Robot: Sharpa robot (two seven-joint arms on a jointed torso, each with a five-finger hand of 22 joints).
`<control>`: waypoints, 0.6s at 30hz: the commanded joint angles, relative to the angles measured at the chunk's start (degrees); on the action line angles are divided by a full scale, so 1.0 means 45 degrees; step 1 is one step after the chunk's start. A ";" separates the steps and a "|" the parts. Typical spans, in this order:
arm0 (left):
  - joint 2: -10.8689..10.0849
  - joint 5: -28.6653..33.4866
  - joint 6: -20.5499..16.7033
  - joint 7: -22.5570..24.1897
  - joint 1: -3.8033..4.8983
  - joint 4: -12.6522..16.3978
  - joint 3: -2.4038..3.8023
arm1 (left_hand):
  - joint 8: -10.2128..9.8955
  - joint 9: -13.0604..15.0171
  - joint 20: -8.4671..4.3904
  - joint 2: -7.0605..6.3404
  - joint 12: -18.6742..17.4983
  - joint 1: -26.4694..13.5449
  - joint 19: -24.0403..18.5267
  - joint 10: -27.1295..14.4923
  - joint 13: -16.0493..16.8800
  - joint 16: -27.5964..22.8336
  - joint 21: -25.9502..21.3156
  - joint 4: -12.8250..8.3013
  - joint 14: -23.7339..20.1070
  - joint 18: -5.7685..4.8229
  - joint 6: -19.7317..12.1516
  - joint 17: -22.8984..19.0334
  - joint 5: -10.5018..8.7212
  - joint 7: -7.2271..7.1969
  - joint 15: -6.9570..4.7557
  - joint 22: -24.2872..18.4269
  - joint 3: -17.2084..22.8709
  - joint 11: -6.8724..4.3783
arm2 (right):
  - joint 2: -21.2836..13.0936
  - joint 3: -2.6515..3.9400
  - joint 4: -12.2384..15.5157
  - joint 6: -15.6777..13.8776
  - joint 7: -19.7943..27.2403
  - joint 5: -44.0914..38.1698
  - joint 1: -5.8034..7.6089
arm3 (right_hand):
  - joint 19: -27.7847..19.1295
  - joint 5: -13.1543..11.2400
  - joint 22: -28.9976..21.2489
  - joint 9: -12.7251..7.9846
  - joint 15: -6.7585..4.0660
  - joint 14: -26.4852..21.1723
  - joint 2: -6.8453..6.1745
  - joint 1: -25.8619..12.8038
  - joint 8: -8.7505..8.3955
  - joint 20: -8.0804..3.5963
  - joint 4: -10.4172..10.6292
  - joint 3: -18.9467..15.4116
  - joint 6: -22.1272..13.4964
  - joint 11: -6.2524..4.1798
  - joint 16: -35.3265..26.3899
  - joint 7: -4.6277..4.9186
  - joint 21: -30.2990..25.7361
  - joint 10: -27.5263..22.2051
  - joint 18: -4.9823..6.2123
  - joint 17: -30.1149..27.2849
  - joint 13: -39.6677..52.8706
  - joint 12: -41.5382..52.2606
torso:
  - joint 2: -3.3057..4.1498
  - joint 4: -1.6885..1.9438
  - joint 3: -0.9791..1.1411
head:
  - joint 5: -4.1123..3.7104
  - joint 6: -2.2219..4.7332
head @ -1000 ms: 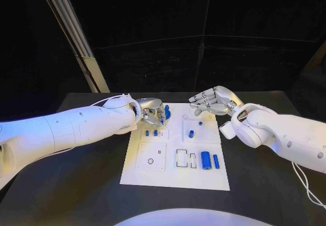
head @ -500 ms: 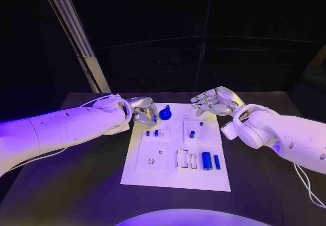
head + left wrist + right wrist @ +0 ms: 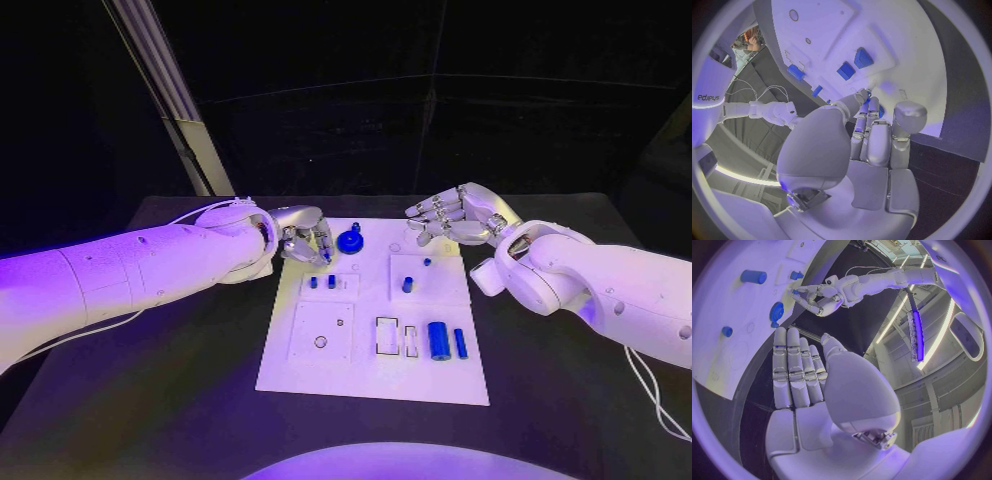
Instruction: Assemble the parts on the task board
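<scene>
The white task board (image 3: 368,375) lies mid-table. A round blue knob (image 3: 351,241) stands at its far edge; it also shows on the board (image 3: 717,300) as the knob (image 3: 776,312). My left hand (image 3: 306,243) hovers just left of it, fingertips close beside it, a small blue piece in its grasp. In the left wrist view its thumb reaches over to meet the fingertips in a pinch, and blue peeks past the fingertips. My right hand (image 3: 454,217) hangs over the board's far right corner, fingers (image 3: 795,367) straight and empty. Two small pegs (image 3: 322,282) stand in the board.
A short blue piece (image 3: 408,284) and a tiny peg (image 3: 427,262) sit mid-board. A thick cylinder (image 3: 437,341) and a thin rod (image 3: 460,343) lie near the right edge, beside rectangular slots (image 3: 387,336). A round hole (image 3: 320,342) is on the left.
The left hand has drawn back a little to the left of the blue knob, which now stands free on the board. The right hand has barely moved.
</scene>
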 commanded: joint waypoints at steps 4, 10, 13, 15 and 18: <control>0.0123 -0.0289 0.0626 -0.0437 0.0023 -0.0073 0.0012 | -0.0099 -0.0024 -0.0010 -0.0033 -0.0035 -0.0167 0.0008 0.0070 0.0014 0.0061 0.0047 0.0014 0.0295 -0.0107 0.0072 -0.0027 0.0064 0.0040 -0.0067 -0.0020 0.0103 0.0012 | -0.0006 0.0007 0.0034 0.0010 0.0119 0.0043 0.0021 | 0.0051 0.0042 -0.0020 0.0019 -0.0008 0.0004 0.0078 0.0090 -0.0027 0.0015 0.0011 0.0064 -0.0072 -0.0025 -0.0076 -0.0017 -0.0048 -0.0086 0.0052 -0.0021 -0.0017 0.0073 | 0.0003 -0.0020 -0.0002 | -0.0028 -0.0014; 0.0220 -0.0489 0.0830 -0.0668 0.0021 -0.0181 0.0010 | -0.0105 -0.0026 -0.0007 -0.0039 -0.0044 -0.0200 0.0003 0.0077 0.0017 0.0058 0.0043 0.0020 0.0293 -0.0106 0.0079 -0.0040 0.0062 0.0042 -0.0063 -0.0020 0.0107 0.0015 | -0.0017 0.0007 0.0038 0.0007 0.0118 0.0043 0.0022 | 0.0051 0.0042 -0.0020 0.0019 -0.0008 0.0004 0.0078 0.0090 -0.0027 0.0015 0.0011 0.0064 -0.0072 -0.0025 -0.0076 -0.0017 -0.0048 -0.0086 0.0052 -0.0021 -0.0017 0.0073 | 0.0005 0.0013 -0.0002 | -0.0051 -0.0031; 0.0268 -0.0517 0.0874 -0.0698 0.0020 -0.0227 0.0010 | -0.0105 -0.0026 -0.0007 -0.0039 -0.0044 -0.0200 0.0003 0.0077 0.0017 0.0058 0.0043 0.0020 0.0293 -0.0106 0.0079 -0.0040 0.0062 0.0042 -0.0063 -0.0020 0.0107 0.0015 | -0.0008 0.0007 0.0037 0.0009 0.0122 0.0043 0.0022 | 0.0051 0.0042 -0.0020 0.0019 -0.0008 0.0004 0.0078 0.0090 -0.0027 0.0015 0.0011 0.0064 -0.0072 -0.0025 -0.0076 -0.0017 -0.0048 -0.0086 0.0052 -0.0021 -0.0017 0.0073 | 0.0007 0.0015 -0.0007 | -0.0056 -0.0027; 0.0287 -0.0526 0.0902 -0.0713 0.0019 -0.0241 0.0010 | -0.0108 -0.0027 -0.0006 -0.0044 -0.0048 -0.0215 -0.0004 0.0081 0.0019 0.0054 0.0029 0.0020 0.0290 -0.0103 0.0083 -0.0053 0.0063 0.0042 -0.0061 -0.0033 0.0110 0.0015 | -0.0005 0.0007 0.0036 0.0011 0.0123 0.0043 0.0022 | 0.0051 0.0042 -0.0020 0.0019 -0.0008 0.0004 0.0078 0.0090 -0.0027 0.0015 0.0011 0.0064 -0.0072 -0.0025 -0.0076 -0.0017 -0.0048 -0.0086 0.0052 -0.0021 -0.0017 0.0073 | 0.0003 0.0008 -0.0011 | -0.0049 -0.0038; 0.0309 -0.0535 0.0933 -0.0738 0.0019 -0.0254 0.0009 | -0.0108 -0.0027 -0.0006 -0.0044 -0.0049 -0.0217 -0.0004 0.0083 0.0020 0.0054 0.0032 0.0019 0.0290 -0.0104 0.0084 -0.0053 0.0063 0.0041 -0.0061 -0.0030 0.0112 0.0014 | -0.0005 0.0007 0.0032 0.0011 0.0121 0.0043 0.0022 | 0.0051 0.0042 -0.0020 0.0019 -0.0008 0.0004 0.0078 0.0090 -0.0027 0.0015 0.0011 0.0064 -0.0072 -0.0025 -0.0076 -0.0017 -0.0048 -0.0086 0.0052 -0.0021 -0.0017 0.0073 | 0.0003 0.0000 -0.0010 | -0.0034 -0.0056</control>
